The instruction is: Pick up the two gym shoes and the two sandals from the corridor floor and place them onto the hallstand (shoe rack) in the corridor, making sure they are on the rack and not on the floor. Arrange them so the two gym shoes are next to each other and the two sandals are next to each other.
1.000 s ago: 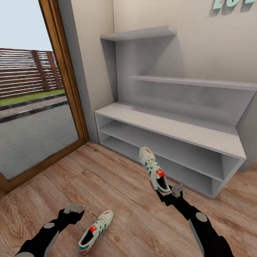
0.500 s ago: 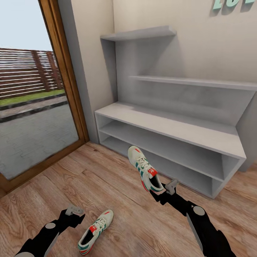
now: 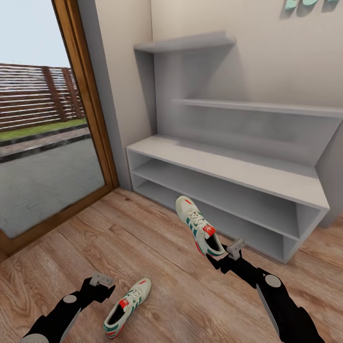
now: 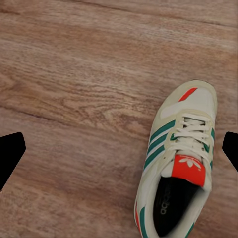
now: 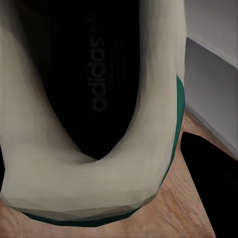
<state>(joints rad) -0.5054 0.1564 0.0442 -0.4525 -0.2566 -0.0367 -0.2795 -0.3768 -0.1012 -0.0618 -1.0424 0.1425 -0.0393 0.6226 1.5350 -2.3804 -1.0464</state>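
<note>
White gym shoe (image 3: 198, 227) clamped at heel by right tool (image 3: 224, 252), held off wood floor (image 3: 143, 238) in front of hallstand (image 3: 228, 171), toe toward it | second gym shoe (image 3: 125, 308) flat on floor just beside left tool (image 3: 101, 282) | left tool spread wide, empty
</note>
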